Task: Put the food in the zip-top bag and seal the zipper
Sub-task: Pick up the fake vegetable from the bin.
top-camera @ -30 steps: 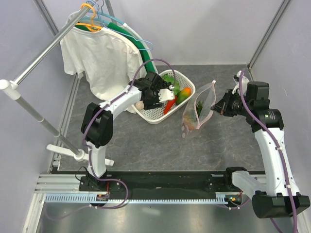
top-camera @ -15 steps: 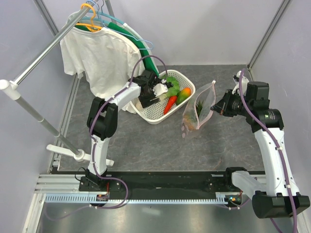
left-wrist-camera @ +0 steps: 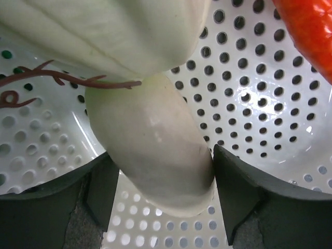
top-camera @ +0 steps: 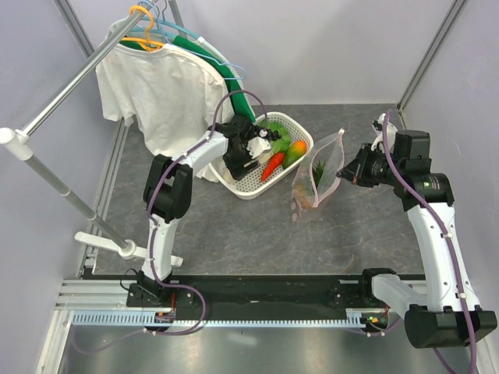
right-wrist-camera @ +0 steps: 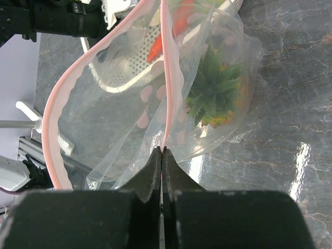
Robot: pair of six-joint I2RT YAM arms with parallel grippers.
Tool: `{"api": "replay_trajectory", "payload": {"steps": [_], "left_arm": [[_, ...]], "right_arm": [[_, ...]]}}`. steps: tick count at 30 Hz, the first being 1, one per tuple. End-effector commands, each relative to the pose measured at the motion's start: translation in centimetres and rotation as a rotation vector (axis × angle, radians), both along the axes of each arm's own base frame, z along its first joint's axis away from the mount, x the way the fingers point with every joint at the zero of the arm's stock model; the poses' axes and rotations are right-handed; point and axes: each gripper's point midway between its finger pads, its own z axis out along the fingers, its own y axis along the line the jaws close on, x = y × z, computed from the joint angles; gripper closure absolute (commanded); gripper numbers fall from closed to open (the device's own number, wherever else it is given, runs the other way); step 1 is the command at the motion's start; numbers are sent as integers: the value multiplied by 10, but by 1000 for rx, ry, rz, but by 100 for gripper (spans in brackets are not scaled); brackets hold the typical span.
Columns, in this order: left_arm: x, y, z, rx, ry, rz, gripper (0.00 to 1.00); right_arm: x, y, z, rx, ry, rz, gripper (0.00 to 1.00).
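Note:
My left gripper [top-camera: 251,149] is down inside the white perforated basket [top-camera: 251,189]. In the left wrist view its fingers [left-wrist-camera: 236,192] press both sides of a cream-white toy vegetable [left-wrist-camera: 155,150]. A red chili [top-camera: 271,165] and an orange-green fruit [top-camera: 295,151] lie in the basket beside it. My right gripper [top-camera: 351,173] is shut on the pink zipper strip [right-wrist-camera: 167,78] and holds the clear dotted zip-top bag [top-camera: 321,170] up with its mouth open toward the basket. A green leafy piece [right-wrist-camera: 210,85] and something orange lie inside the bag.
A white T-shirt [top-camera: 160,97] and a green garment hang on a metal rail [top-camera: 58,97] at the back left, close to the basket. A rail foot [top-camera: 129,248] stands at the left. The grey tabletop [top-camera: 257,234] has walls on three sides.
My left gripper has moved down within the basket, onto the cream-white piece. The right arm and bag have not moved.

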Motion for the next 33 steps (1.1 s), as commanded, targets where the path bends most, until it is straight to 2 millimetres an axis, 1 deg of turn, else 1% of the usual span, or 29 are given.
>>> {"api": "replay_trajectory", "payload": {"steps": [1,2,3,4,5,7,8,9,10,11,13,14,15,16,17,18,19,20,23,24,26,27,28,29,31,33], "left_arm": [[-13,-5,-11,-7,89,69,25],[-12,-4,-8,-7,85,83,30],[-9,-2,-4,-1,71,114,33],[-5,-2,8,-11,41,136,36],[-1,-1,16,-10,17,162,45],[5,5,31,0,-29,238,54],[7,8,44,-6,-60,262,63],[7,10,53,-12,-77,294,69],[4,11,58,-20,-82,302,73],[1,11,75,-44,-107,302,73],[-7,9,85,-72,-105,302,73],[-12,7,101,-103,-121,290,73],[-19,0,105,-136,-101,256,73],[-27,-3,107,-149,-89,231,73],[-35,-10,118,-173,-100,194,73],[-44,-15,118,-191,-83,144,73],[-49,-19,122,-202,-87,119,73],[-57,-27,132,-226,-96,85,73],[-67,-39,149,-294,-93,47,74],[-72,-47,163,-350,-91,28,74],[-80,-56,182,-423,-89,0,74],[-88,-66,195,-492,-67,-29,74],[-93,-72,214,-549,-88,-59,73],[-99,-77,224,-587,-84,-82,71],[-115,-92,253,-685,-77,-150,69],[-129,-105,276,-753,-79,-214,68]], "right_arm": [[3,2,5,12,-29,9,100],[3,1,4,9,-27,11,100],[3,1,4,10,-27,9,100],[3,1,4,9,-27,11,100],[3,1,4,7,-28,11,100],[3,1,5,10,-28,9,100],[2,2,5,11,-29,9,100],[3,1,5,11,-27,8,100],[3,1,6,11,-32,8,100],[3,1,7,9,-37,9,100],[3,1,7,10,-36,9,100],[3,1,6,10,-36,9,100],[3,2,6,14,-34,11,100],[4,3,6,16,-34,11,100],[4,3,6,16,-37,11,100],[4,3,6,20,-37,11,100],[5,3,5,21,-32,8,100],[5,3,6,21,-36,11,100],[7,3,7,23,-42,8,100],[7,3,8,24,-44,8,100],[8,4,8,29,-45,8,100],[9,4,7,32,-42,9,100],[9,5,8,38,-44,14,100],[11,5,7,40,-38,11,100],[11,7,7,45,-37,18,100],[12,8,7,53,-37,20,100]]}}
